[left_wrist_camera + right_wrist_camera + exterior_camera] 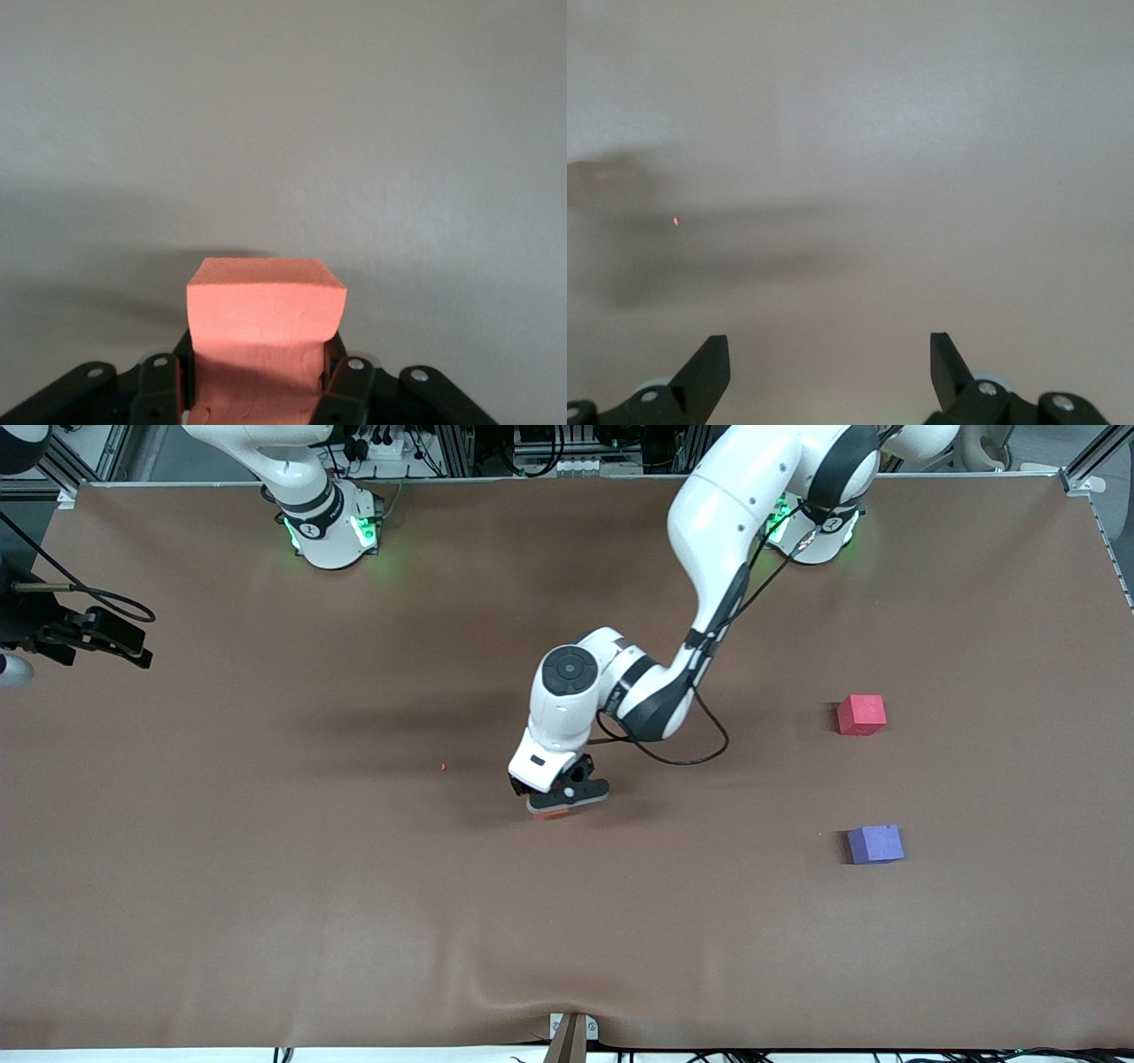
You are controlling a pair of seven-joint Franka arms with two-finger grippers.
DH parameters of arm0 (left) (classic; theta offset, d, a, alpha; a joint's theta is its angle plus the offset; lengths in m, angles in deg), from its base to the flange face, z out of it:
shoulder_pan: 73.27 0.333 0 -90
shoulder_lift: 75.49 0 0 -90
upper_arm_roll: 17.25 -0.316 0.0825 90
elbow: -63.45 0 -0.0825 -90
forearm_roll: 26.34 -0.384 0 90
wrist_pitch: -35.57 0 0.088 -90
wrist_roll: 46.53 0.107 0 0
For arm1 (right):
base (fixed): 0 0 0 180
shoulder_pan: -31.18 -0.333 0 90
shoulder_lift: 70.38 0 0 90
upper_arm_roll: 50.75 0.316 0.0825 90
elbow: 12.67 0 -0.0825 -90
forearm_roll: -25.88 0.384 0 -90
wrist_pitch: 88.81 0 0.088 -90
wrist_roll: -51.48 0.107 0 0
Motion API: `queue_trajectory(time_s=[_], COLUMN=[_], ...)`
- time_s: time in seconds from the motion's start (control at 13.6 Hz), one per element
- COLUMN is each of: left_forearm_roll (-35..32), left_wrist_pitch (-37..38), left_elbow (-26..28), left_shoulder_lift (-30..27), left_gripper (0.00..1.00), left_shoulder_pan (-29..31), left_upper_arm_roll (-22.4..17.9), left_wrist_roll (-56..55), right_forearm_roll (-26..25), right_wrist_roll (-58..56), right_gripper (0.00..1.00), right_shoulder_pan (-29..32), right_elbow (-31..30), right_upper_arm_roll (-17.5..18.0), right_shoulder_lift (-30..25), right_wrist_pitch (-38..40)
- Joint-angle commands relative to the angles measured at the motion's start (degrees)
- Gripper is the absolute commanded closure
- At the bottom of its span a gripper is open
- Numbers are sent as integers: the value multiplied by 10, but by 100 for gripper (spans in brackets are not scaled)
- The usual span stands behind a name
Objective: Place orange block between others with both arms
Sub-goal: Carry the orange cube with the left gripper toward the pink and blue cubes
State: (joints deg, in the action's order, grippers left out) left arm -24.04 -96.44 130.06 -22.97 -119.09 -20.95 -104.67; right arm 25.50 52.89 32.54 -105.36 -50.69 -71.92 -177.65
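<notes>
The left end effector (560,804) is raised a little over the middle of the brown surface (266,886), its fingers (350,385) pinched into the sides of the orange block (266,310), so that the soft foam bulges above them; from the front only a sliver of orange shows beneath the black fingers. Toward the left arm's end of the surface sit the other two cubes, well apart from the block: the pinkish-red cube (861,715) farther from the front camera and the purple cube (875,844) nearer to it, with a bare gap between them. Nothing lies between the held block and that gap. A tiny red speck (442,766) lies near the block, toward the right arm's end. The surface is a matte cloth-like sheet, rumpled near its front edge. The right end effector (830,359) waits off at the right arm's end, fingers spread wide over bare surface.
</notes>
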Motion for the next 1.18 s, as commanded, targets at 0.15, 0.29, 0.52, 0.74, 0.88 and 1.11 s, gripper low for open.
queue_trajectory(time_s=[0.15,0.29,0.52,0.74,0.88,1.11], left_forearm_roll=[-5,1,3,7,17,17], left_wrist_pitch=[112,163,214,214,214,213], left_elbow=[20,33,89,173,218,286], left_shoulder_lift=[-101,-144,-214,-276,-304,-340], left_gripper=[100,100,100,100,100,100], left_shoulder_pan=[50,86,142,188,210,249], left_upper_arm_roll=[1,4,7,9,8,8], left_wrist_roll=[31,91,181,287,341,401], right_forearm_roll=[2,3,3,4,4,6], right_wrist_roll=[9,8,3,3,3,3], right_gripper=[0,0,0,0,0,0], right_shoulder_pan=[-13,-14,-2,-5,-2,0], right_elbow=[-2,-2,-11,-13,-10,-7], right_upper_arm_roll=[-7,-8,-9,-9,-9,-10], right_shoulder_lift=[0,0,-1,-1,-3,-3], right_wrist_pitch=[-7,-7,-4,0,-4,-8])
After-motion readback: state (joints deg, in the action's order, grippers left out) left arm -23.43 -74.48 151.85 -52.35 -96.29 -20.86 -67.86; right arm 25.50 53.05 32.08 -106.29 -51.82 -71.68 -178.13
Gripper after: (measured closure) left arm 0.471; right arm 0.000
